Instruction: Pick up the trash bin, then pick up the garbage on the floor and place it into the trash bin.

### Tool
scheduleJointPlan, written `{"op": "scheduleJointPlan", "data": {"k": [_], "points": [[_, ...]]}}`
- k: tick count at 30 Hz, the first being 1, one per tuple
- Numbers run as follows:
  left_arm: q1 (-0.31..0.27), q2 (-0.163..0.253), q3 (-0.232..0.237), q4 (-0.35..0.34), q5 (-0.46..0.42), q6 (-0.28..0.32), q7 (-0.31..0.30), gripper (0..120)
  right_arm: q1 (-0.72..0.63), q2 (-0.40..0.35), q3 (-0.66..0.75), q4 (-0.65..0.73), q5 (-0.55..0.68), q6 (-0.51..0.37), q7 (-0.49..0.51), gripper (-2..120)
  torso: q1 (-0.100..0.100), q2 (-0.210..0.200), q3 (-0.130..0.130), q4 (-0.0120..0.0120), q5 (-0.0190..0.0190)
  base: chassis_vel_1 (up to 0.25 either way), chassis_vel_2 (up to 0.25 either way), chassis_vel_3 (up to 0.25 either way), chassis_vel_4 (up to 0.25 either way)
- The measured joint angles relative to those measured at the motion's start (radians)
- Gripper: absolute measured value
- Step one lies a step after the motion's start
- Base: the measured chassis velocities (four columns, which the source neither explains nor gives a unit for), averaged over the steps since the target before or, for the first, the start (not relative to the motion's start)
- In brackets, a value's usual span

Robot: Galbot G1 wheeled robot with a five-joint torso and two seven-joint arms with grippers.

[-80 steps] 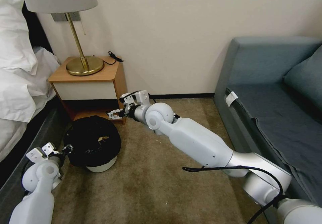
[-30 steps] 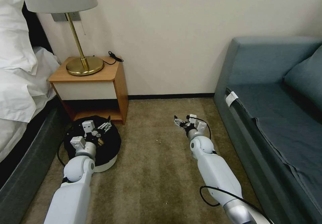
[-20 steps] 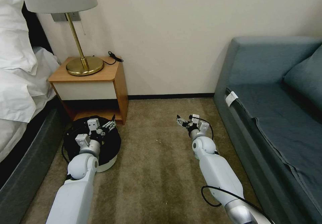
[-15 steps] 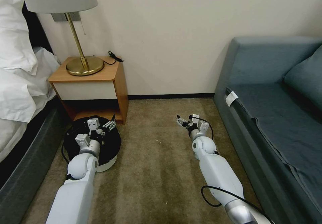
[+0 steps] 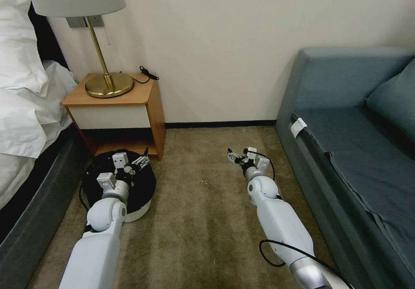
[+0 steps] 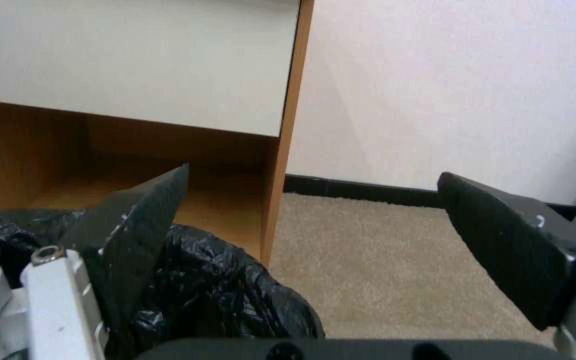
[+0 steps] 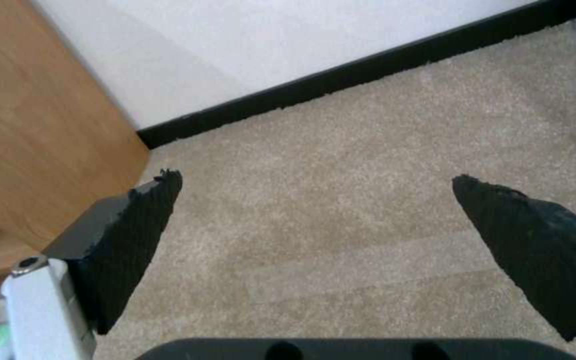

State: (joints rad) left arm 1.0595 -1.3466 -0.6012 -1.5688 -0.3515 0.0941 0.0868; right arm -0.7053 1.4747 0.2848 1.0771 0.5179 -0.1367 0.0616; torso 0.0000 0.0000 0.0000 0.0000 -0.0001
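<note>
Trash bin (image 5: 137,209) lower left of frame, on carpet before nightstand (image 5: 129,103). My left gripper (image 5: 139,162) hovers over bin's far rim, spread wide, empty; nearer arm. My right gripper (image 5: 234,157) mid-frame, well apart, spread wide, empty.

Open carpet (image 5: 203,211) between nightstand (image 5: 125,111) and sofa (image 5: 346,150); trash bin (image 5: 138,209) crowding the nightstand's foot.

A brass lamp (image 5: 103,81) stands on the wooden nightstand (image 5: 125,107), between bed (image 5: 26,107) and blue sofa (image 5: 359,124)
</note>
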Motion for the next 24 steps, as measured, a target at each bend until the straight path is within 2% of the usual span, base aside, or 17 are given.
{"op": "scheduleJointPlan", "data": {"k": [24], "points": [[0.000,0.000,-0.001,0.000,-0.001,0.000,0.000,100,0.001,0.000,-0.001,0.001,0.001,-0.001,0.001,100,0.000,0.000,0.000,0.0000,0.0000,0.000,0.000,0.000,0.000]]}}
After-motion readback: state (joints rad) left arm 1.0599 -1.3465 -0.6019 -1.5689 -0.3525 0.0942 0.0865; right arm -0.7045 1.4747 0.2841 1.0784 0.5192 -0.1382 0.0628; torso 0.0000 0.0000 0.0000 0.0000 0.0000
